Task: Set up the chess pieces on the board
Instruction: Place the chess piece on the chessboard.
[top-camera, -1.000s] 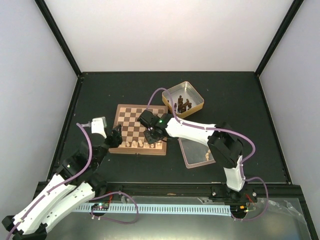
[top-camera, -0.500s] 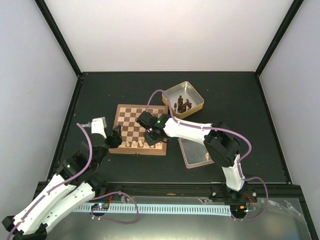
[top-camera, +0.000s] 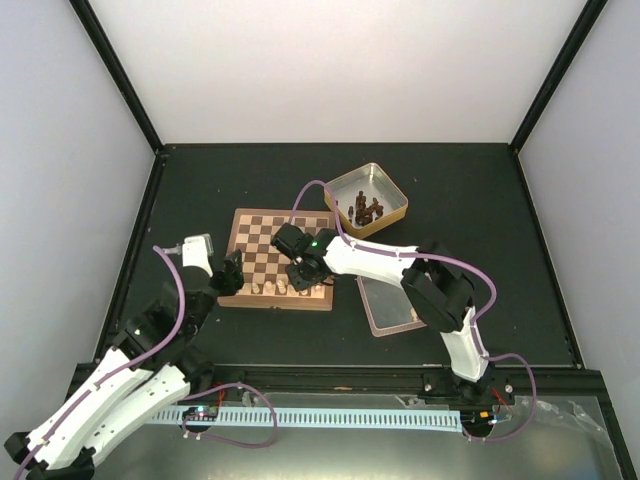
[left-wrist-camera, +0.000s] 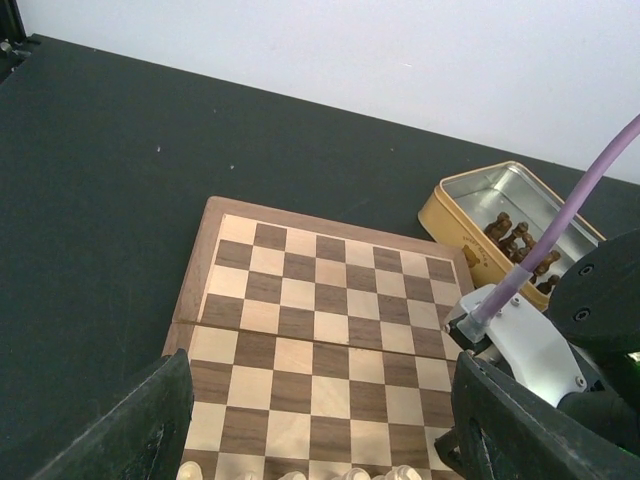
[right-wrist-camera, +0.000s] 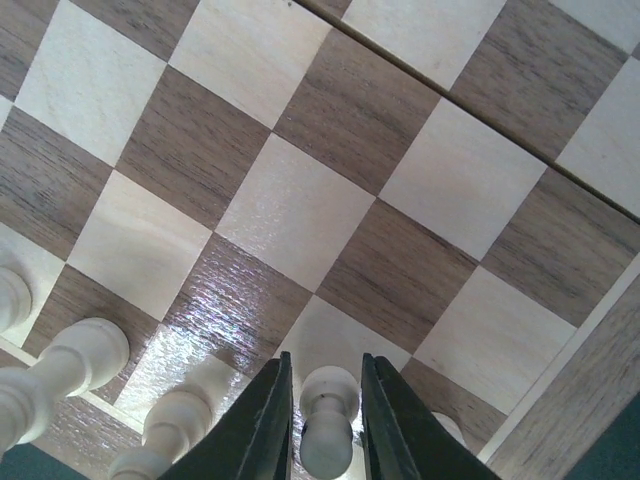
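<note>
1. The chess pieces (top-camera: 272, 288) stood upright in a row along the 6 o'clock edge of the board (top-camera: 262, 240), on its nearest rank. The squares beyond them were bare.
2. One pale pawn (right-wrist-camera: 327, 440) of that row stood upright toward the board's 5 o'clock corner, with other pale figures beside it at its 9 o'clock.
3. The right hand (right-wrist-camera: 326, 370) reached down over that pawn with a finger on either side. The fingers were a little apart, and a thin sliver showed between each one and the pawn's head, so it was not clamped.
4. The left hand (left-wrist-camera: 322, 400) hung at the board's 8 o'clock side, facing across it. Its fingers were spread wide with nothing between them.
5. A shallow tray (top-camera: 385, 300) lay on the counter (top-camera: 200, 190) just beside the board at its 4 o'clock. A single pale piece (top-camera: 414, 314) rested in it toward 4 o'clock, and the right arm crossed above it.
6. A square metal tin (top-camera: 383, 188) sat at the board's 1 o'clock, close to its corner, and held a heap of dark brown pieces (top-camera: 367, 210).
</note>
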